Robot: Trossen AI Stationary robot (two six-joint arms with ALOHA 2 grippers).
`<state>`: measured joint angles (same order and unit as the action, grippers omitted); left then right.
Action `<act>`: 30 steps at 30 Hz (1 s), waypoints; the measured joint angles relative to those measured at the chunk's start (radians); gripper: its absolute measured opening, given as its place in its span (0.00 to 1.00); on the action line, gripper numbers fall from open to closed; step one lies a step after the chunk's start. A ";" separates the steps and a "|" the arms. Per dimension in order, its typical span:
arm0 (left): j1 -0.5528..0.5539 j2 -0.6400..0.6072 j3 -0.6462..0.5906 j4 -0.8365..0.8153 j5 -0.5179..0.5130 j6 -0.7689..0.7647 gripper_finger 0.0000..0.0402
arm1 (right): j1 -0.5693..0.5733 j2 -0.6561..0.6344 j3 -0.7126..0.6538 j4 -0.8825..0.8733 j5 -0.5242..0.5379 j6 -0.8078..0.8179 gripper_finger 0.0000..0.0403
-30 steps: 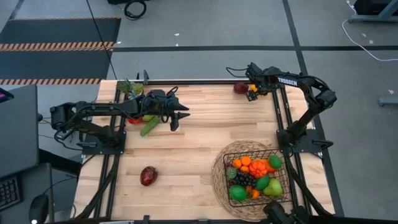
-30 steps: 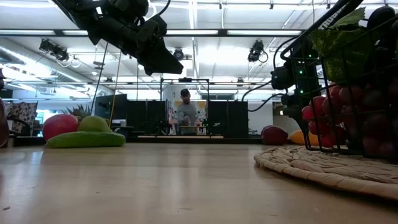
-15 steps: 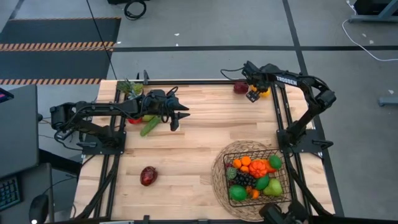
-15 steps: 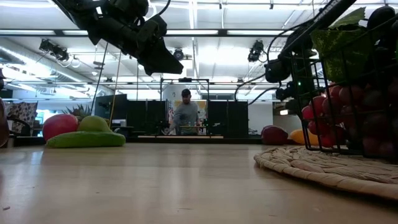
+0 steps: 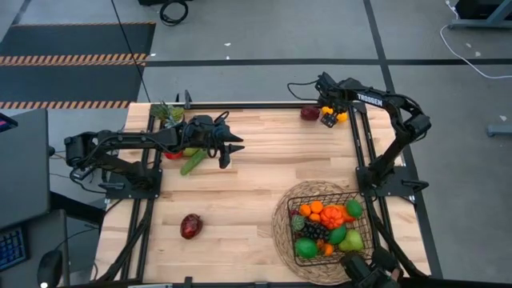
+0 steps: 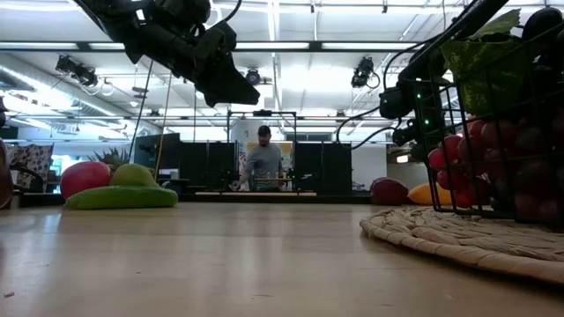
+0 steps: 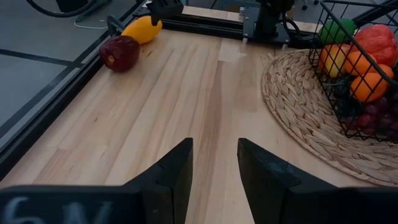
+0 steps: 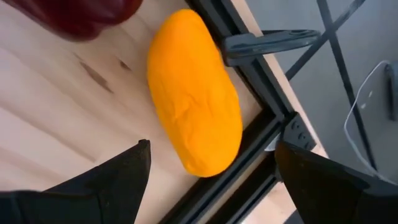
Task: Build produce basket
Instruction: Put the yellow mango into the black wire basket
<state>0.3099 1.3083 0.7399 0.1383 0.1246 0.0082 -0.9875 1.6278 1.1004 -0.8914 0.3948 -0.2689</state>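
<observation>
My right claw point(image 8: 208, 180), fingers spread wide and empty, hovers over the yellow-orange fruit point(image 8: 194, 93) at the bench's far corner, beside a dark red fruit point(image 5: 310, 114). A good grasp would straddle its narrow middle, clear of the frame rail point(image 8: 249, 62). The basket point(image 5: 298, 196) sits near, nearly full; my left claw point(image 7: 214, 163), partly closed on nothing, waits over the bench point(image 7: 161, 106).

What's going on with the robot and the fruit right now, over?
Right end effector open over the orange fruit at the far corner. Left end effector empty, hovering mid-table. Basket partly filled. Nothing blocking.
</observation>
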 joint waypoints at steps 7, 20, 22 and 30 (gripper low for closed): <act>0.000 0.000 0.000 0.000 0.000 0.002 0.33 | -0.017 0.000 0.000 0.000 -0.013 -0.087 0.86; 0.000 0.000 0.000 0.000 0.000 0.003 0.33 | -0.032 -0.001 0.033 -0.022 -0.096 -0.172 0.86; 0.000 0.000 0.000 0.000 0.000 0.003 0.33 | -0.034 -0.001 0.033 -0.028 -0.101 -0.174 0.86; 0.000 0.000 0.000 0.000 0.000 0.003 0.33 | -0.033 -0.001 0.033 -0.033 -0.112 -0.108 0.86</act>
<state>0.3099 1.3083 0.7399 0.1379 0.1246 0.0113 -1.0208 1.6272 1.1336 -0.9249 0.2833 -0.3766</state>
